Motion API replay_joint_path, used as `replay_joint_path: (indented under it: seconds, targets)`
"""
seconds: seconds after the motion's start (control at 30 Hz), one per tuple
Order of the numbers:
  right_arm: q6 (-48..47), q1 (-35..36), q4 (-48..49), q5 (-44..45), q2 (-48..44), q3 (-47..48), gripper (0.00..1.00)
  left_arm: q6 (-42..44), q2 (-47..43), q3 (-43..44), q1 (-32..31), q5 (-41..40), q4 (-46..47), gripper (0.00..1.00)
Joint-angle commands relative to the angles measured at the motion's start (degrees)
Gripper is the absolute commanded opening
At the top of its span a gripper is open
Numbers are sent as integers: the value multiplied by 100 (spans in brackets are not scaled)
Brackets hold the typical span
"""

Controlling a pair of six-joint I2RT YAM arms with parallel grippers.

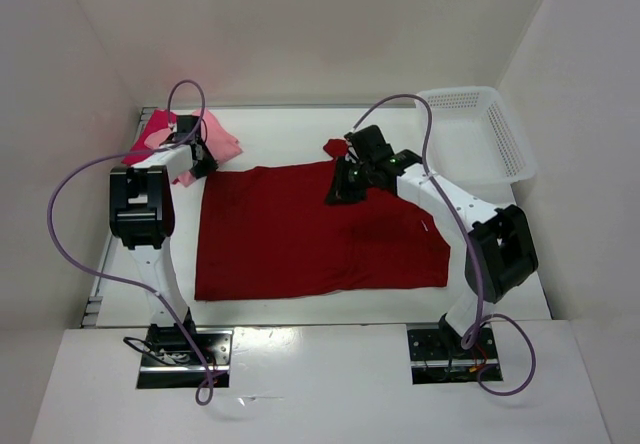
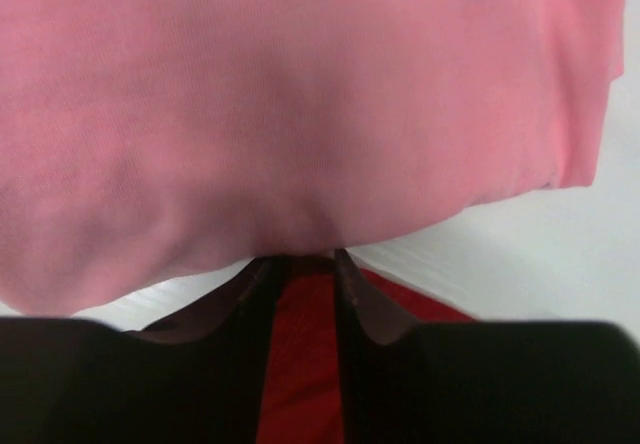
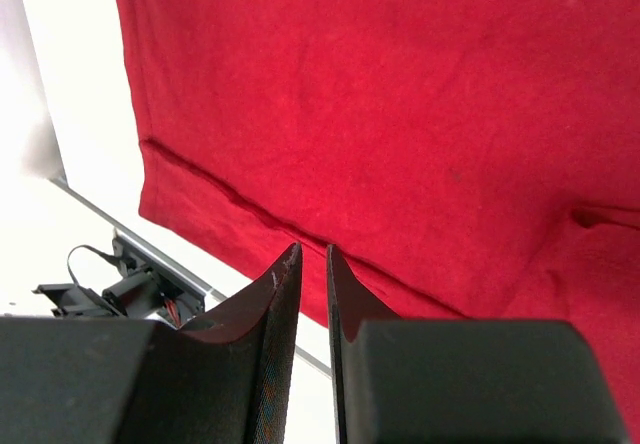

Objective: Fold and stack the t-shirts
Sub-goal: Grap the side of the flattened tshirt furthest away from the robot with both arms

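The large dark red t-shirt (image 1: 310,229) lies spread flat mid-table, one sleeve (image 1: 337,147) poking out at its far edge. The light pink t-shirt (image 1: 222,134) and the crimson-pink t-shirt (image 1: 150,129) are bunched at the far left corner. My left gripper (image 1: 200,159) sits low at the dark red shirt's far left corner. In its wrist view the jaws (image 2: 305,256) stand slightly apart, with dark red cloth (image 2: 300,344) showing in the gap and light pink cloth (image 2: 300,94) just beyond the tips. My right gripper (image 1: 340,189) hovers over the shirt's far right part, and its jaws (image 3: 313,249) are narrowly open and empty above the red cloth (image 3: 400,94).
A white mesh basket (image 1: 480,139) stands at the far right corner. White walls enclose the table on the left, back and right. A metal rail (image 3: 170,264) runs along the near edge by the arm bases. Purple cables loop off both arms.
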Motion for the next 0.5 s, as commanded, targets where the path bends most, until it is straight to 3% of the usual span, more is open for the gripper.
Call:
replay_joint_path:
  seconds: [0.0,0.1,0.23,0.47]
  targets:
    - [-134,-144,-28,-67,-204,329,21,54,93,105,19,100,-201,34]
    - [-187,-259,-28,-67,-152,390,21,1,68,-8,19,100,-115,26]
    - [-240,-469,102,-129,77,653,21,-148,-283,-394,19,231,70,24]
    - [-485,-935,157,599,1515,1977,30,-473,-803,-844,19,583,343,24]
